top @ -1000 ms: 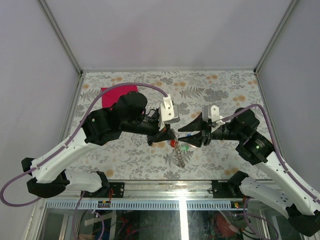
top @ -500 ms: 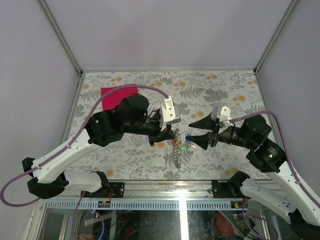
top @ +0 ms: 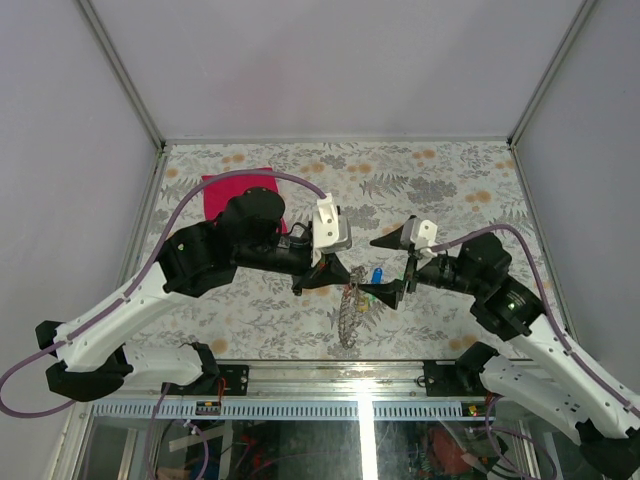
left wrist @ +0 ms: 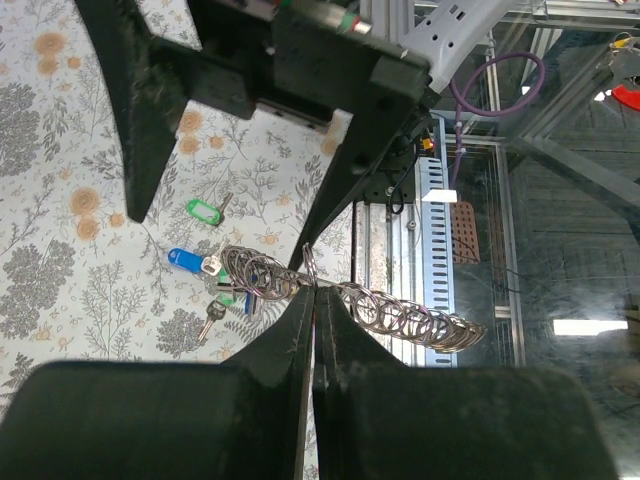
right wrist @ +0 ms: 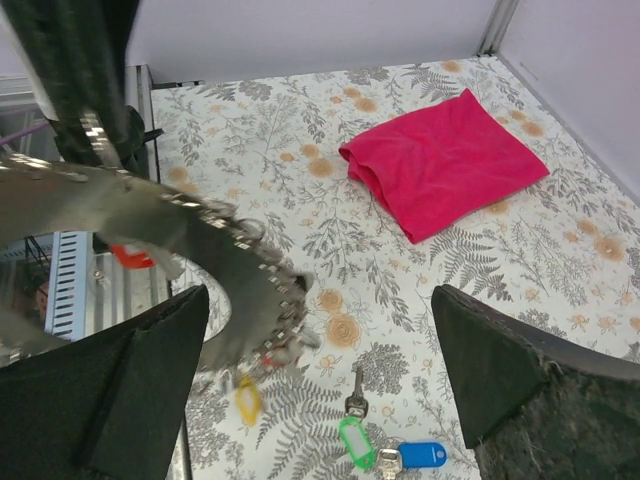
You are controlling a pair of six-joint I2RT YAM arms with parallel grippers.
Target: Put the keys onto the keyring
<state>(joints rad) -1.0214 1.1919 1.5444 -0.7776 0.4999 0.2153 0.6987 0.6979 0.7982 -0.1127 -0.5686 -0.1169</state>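
Observation:
My left gripper (top: 334, 276) is shut on the keyring (top: 349, 312), a grey coiled ring hanging below it over the table's near middle. In the left wrist view the closed jaws pinch the keyring (left wrist: 400, 312) near its middle. Red (right wrist: 135, 257) and yellow (right wrist: 247, 400) tagged keys show beyond the blurred keyring (right wrist: 190, 240). A green-tagged key (right wrist: 355, 435) and a blue-tagged key (right wrist: 420, 455) lie on the table, the blue key (top: 377, 275) below my right fingers. My right gripper (top: 387, 268) stands wide open beside the ring, holding nothing.
A magenta cloth (top: 222, 190) lies folded at the back left of the flowered table (top: 450, 180), partly under the left arm. The metal frame rail (top: 300, 408) runs along the near edge behind the ring. Grey walls enclose the other sides.
My right gripper pulled away to the right, then came back toward the ring with its jaws opened wide. The left gripper kept its hold on the ring and shifted slightly left.

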